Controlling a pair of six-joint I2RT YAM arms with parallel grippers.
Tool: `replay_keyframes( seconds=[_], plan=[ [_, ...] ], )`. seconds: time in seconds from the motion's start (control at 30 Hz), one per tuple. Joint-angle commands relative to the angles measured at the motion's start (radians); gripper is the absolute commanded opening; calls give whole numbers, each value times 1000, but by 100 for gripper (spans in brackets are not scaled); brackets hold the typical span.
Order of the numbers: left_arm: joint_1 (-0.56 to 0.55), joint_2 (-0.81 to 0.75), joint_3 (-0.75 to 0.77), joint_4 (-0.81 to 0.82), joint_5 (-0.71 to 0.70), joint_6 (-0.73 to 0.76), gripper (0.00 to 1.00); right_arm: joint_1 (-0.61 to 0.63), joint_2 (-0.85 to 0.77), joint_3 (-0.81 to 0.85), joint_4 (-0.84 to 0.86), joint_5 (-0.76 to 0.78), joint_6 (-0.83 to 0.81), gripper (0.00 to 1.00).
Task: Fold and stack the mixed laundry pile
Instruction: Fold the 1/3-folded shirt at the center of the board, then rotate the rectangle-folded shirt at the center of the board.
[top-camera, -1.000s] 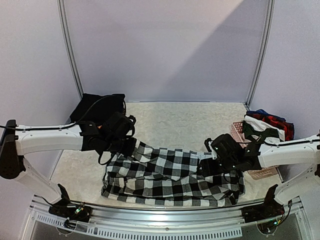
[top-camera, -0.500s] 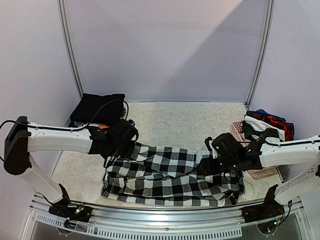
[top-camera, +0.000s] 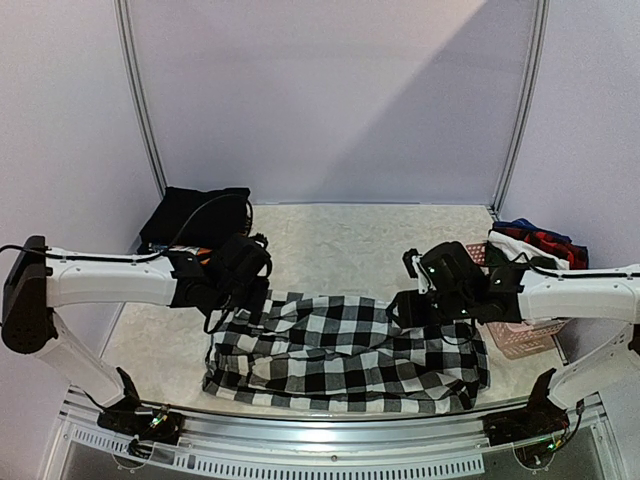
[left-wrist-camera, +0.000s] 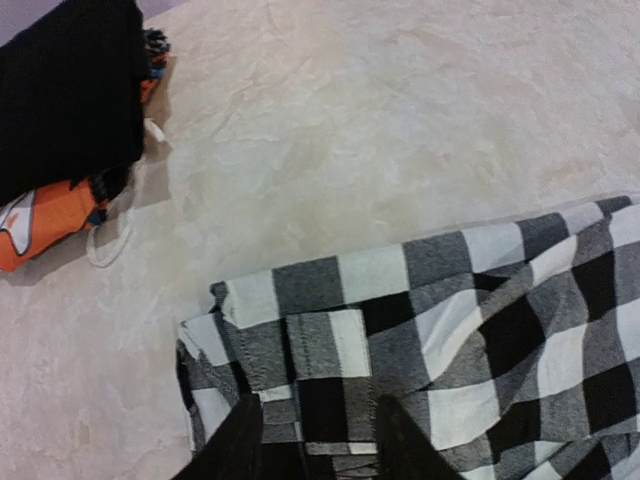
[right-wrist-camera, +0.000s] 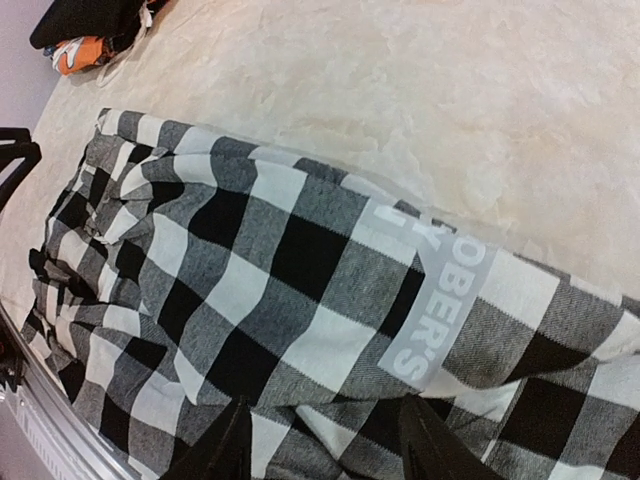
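Lying rumpled lengthwise, black-and-white checked garment (top-camera: 345, 352), grey lettered band (right-wrist-camera: 440, 312) showing

Right wrist view: I read one text only. On the checked garment (right-wrist-camera: 250, 260), a grey band (right-wrist-camera: 440, 300) carries white capitals "OBER'S", its start lost at a fold. The fragment beside it is illegible. Other views: nothing readable.

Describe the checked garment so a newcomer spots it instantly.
On the pale marbled table, look at the middle of the near edge. The black-and-white checked garment lies spread there. Its bold checks set it apart from the plain black garment far left and the pink basket at right.
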Motion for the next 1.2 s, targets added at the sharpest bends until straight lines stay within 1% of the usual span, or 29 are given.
replay_keyframes(
  seconds=[0.0, 0.07, 0.17, 0.23, 0.37, 0.53, 0.7, 0.83, 0.9, 0.97, 1.03, 1.17],
  plan=[
    [5, 38, 30, 66, 142, 54, 33, -65, 96, 32, 19, 9, -21, 48],
    [7, 72, 43, 81, 192, 64, 30, -92, 148, 32, 26, 19, -26, 46],
    [3, 113, 42, 129, 276, 56, 22, -130, 220, 15, 47, 27, -27, 43],
    [-12, 139, 39, 162, 364, 44, 20, -151, 254, -10, 64, 27, -26, 41],
    [-74, 152, 66, 187, 414, 25, 20, -168, 297, -49, 84, 37, -15, 40],
    [-164, 206, 166, 185, 473, 11, 20, -168, 299, -59, 98, -38, -5, 39],
    [-238, 352, 300, 184, 484, -5, 20, -167, 224, -28, 50, -75, -23, 39],
    [-253, 455, 390, 197, 480, -19, 17, -168, 136, -13, 7, -83, -41, 39],
    [-260, 499, 423, 207, 488, -24, 16, -168, 97, -5, -8, -118, -51, 39],
    [-269, 534, 450, 206, 491, -25, 16, -167, 85, 5, -27, -103, -59, 39],
    [-278, 563, 471, 202, 490, -25, 15, -167, 90, 13, -34, -57, -68, 38],
    [-284, 591, 474, 199, 494, -30, 14, -179, 148, 27, -28, -23, -78, 34]
  ],
)
